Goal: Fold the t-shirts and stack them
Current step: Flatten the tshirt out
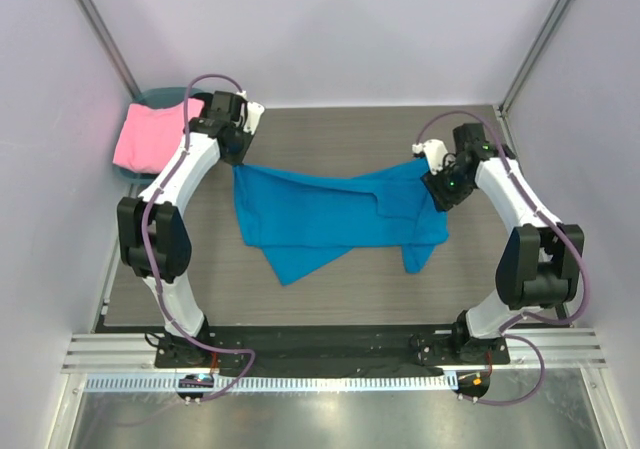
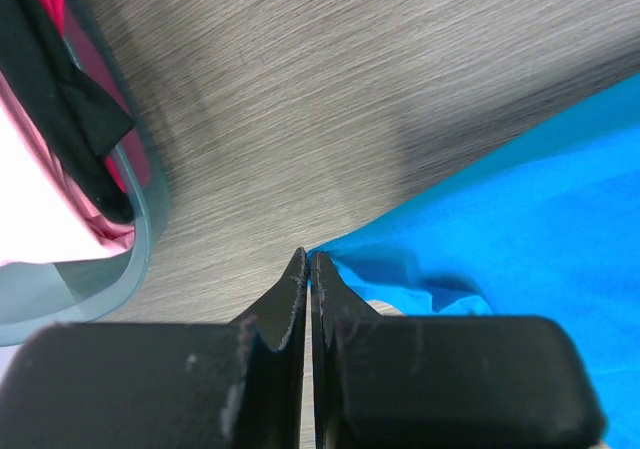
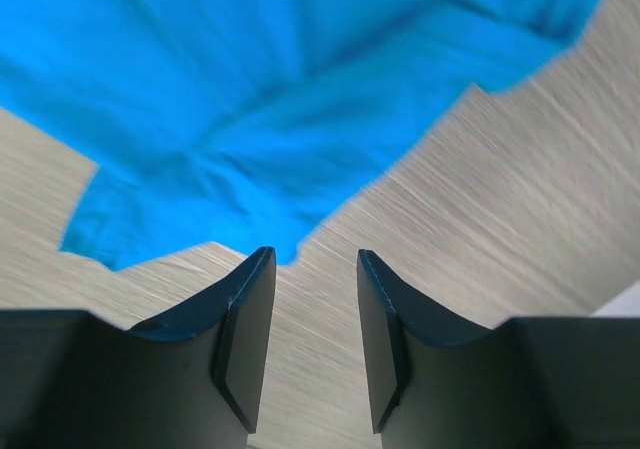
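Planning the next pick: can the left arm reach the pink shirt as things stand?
Probably, once freed: the pink shirt lies uncovered beside the left tool, but that tool looks shut on the blue shirt.

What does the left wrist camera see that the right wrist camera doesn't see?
Only the left wrist view: the teal basket holding a pink t-shirt and a dark cloth, and the left tool, shut and pinching a corner of the blue t-shirt. Only the right wrist view: the right tool, open, with nothing between its fingers. Both: the blue t-shirt and the wooden table.
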`<act>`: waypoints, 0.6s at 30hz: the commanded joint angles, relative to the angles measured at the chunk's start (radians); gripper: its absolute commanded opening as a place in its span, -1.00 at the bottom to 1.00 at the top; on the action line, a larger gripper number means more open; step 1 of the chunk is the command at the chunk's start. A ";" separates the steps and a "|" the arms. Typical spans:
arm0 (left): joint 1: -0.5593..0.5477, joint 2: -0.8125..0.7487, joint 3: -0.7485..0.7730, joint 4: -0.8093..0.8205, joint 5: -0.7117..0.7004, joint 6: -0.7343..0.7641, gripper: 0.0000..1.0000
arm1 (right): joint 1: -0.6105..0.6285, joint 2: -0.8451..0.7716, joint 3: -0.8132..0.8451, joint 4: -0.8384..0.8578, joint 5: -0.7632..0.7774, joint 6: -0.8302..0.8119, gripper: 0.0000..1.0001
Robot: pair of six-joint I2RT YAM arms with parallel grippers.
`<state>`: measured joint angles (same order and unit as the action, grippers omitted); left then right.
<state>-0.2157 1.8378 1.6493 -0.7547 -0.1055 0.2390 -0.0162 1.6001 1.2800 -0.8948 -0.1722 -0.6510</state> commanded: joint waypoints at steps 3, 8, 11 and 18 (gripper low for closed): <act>0.001 -0.009 0.017 0.032 -0.017 -0.010 -0.99 | 0.074 0.012 -0.045 0.039 0.026 0.001 -0.12; 0.001 0.000 0.030 0.029 -0.017 -0.012 -0.99 | 0.078 0.089 -0.015 0.043 0.027 0.014 -0.13; 0.001 0.008 0.033 0.029 -0.017 -0.012 -0.99 | 0.094 0.124 -0.004 0.042 0.025 0.014 -0.14; 0.001 0.015 0.038 0.029 -0.020 -0.010 -0.99 | 0.148 0.188 0.004 0.043 0.059 0.007 -0.18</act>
<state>-0.2157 1.8446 1.6493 -0.7521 -0.1081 0.2386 0.1143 1.7798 1.2526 -0.8600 -0.1398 -0.6487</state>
